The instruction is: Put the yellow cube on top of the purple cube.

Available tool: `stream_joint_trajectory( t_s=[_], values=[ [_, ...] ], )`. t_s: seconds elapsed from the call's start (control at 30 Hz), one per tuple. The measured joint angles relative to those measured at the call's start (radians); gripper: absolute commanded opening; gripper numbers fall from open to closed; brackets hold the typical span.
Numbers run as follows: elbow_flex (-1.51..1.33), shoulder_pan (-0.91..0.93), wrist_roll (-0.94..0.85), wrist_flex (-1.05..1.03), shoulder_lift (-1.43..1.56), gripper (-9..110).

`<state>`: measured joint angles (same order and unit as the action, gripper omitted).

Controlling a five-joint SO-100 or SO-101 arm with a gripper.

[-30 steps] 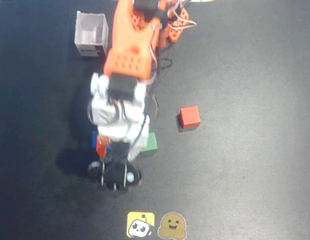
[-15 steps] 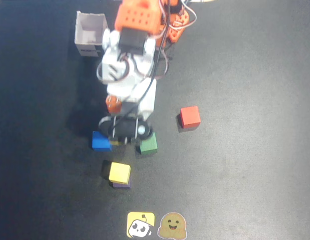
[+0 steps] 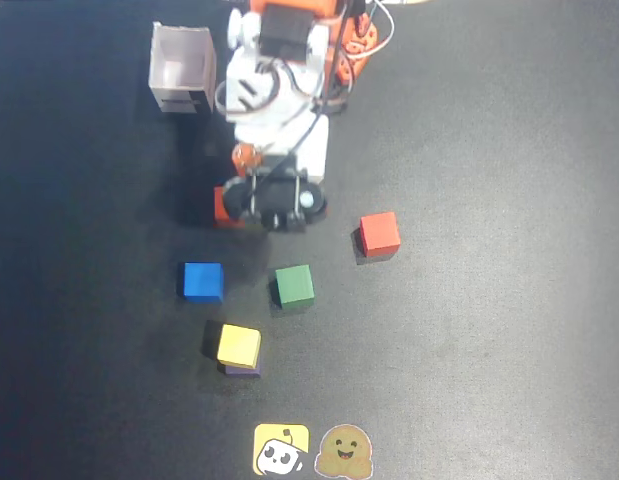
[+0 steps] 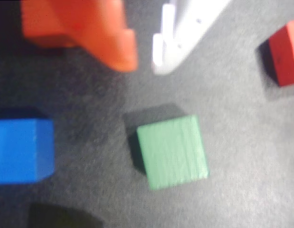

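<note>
Overhead view: small pale-yellow cube (image 3: 238,345) sat on dark purple cube (image 3: 243,369), lower centre. Jaws (image 4: 144,59) apart, empty. Best retreat w/o nudging stack.

Arm folded back toward its base, fingers (image 4: 137,59) empty, narrowly parted, clear of the table.

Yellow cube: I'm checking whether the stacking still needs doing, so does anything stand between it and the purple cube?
Nothing visible does. In the overhead view the yellow cube already sits on the purple cube; the empty gripper is apart.
</note>
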<state>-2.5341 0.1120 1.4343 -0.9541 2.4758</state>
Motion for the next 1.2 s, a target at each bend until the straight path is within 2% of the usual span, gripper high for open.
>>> stream_joint_trajectory(
  t_s=[0.27, 0.43, 0.67, 0.97, 1.2],
  values=[
    [-0.210, -0.049, -0.003, -0.006, 0.295, 0],
    [-0.334, -0.071, -0.003, -0.089, 0.565, 0],
    [-0.342, -0.066, 0.000, -0.144, 0.606, 0],
    [-0.342, -0.063, 0.110, -0.299, 0.606, 0],
    [-0.342, -0.060, 0.031, -0.308, 0.606, 0]
  ],
)
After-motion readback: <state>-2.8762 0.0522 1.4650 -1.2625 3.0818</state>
